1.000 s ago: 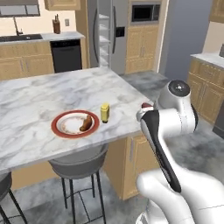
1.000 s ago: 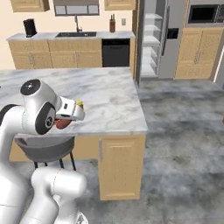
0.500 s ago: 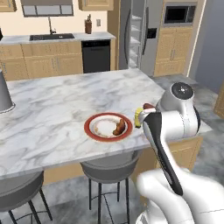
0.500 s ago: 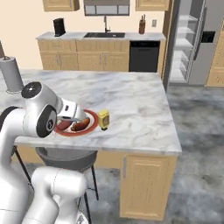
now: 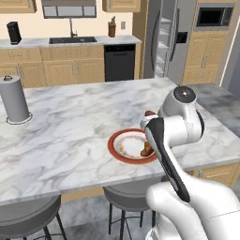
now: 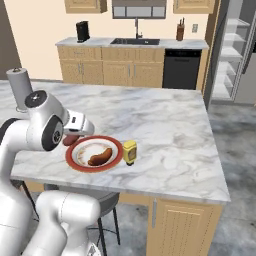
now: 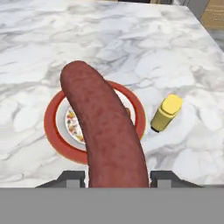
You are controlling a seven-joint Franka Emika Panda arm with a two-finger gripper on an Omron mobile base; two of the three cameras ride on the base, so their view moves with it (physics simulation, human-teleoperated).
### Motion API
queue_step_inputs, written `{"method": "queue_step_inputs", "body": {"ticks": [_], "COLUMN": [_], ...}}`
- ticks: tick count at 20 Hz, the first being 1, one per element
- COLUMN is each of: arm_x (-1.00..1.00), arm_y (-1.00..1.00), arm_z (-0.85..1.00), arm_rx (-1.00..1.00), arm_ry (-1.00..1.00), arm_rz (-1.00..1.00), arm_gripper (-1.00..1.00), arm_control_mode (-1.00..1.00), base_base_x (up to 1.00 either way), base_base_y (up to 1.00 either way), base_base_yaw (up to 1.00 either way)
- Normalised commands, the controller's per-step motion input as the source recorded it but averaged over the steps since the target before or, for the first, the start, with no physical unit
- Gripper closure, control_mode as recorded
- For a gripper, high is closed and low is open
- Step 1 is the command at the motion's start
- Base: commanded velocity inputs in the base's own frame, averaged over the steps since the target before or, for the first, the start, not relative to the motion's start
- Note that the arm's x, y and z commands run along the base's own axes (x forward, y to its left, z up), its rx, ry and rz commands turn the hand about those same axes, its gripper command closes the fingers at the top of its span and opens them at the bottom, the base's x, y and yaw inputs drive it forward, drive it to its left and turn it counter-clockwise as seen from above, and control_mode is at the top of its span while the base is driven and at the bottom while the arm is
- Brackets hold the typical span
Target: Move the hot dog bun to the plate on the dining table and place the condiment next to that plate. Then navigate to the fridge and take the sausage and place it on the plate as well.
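You have one two-finger gripper [image 7: 116,177], clamped on one reddish-brown sausage [image 7: 105,131] and holding it up short of the one red-rimmed round plate [image 6: 75,162] on the grey-veined marble dining table [image 6: 170,130]. One browned hot dog bun [image 6: 100,156] lies on that plate. One yellow condiment bottle [image 6: 130,152] stands just beside the plate's rim. One grey paper towel roll [image 5: 15,99] stands well apart.
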Motion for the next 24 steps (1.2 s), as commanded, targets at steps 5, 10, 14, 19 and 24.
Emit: {"method": "queue_step_inputs", "body": {"ticks": [5,10,14,19,24], "arm_x": [0.94,0.88,0.75,0.64,0.37], "arm_y": [0.7,0.43,0.05,-0.04,0.0], "arm_z": [-0.65,-0.98,-0.91,-0.64,-0.36], "arm_rx": [0.0,0.0,0.0,0.0,0.0], "arm_ry": [0.17,0.17,0.08,0.05,0.0], "arm_rz": [0.06,0.0,0.0,-0.02,-0.05], "arm_gripper": [1.0,1.0,1.0,1.0,1.0], "arm_control_mode": [-1.0,-1.0,-1.0,-1.0,-1.0], "base_base_x": [0.0,0.0,0.0,0.0,0.0], "base_base_y": [0.0,0.0,0.0,0.0,0.0], "base_base_yaw": [0.0,0.0,0.0,0.0,0.0]}}
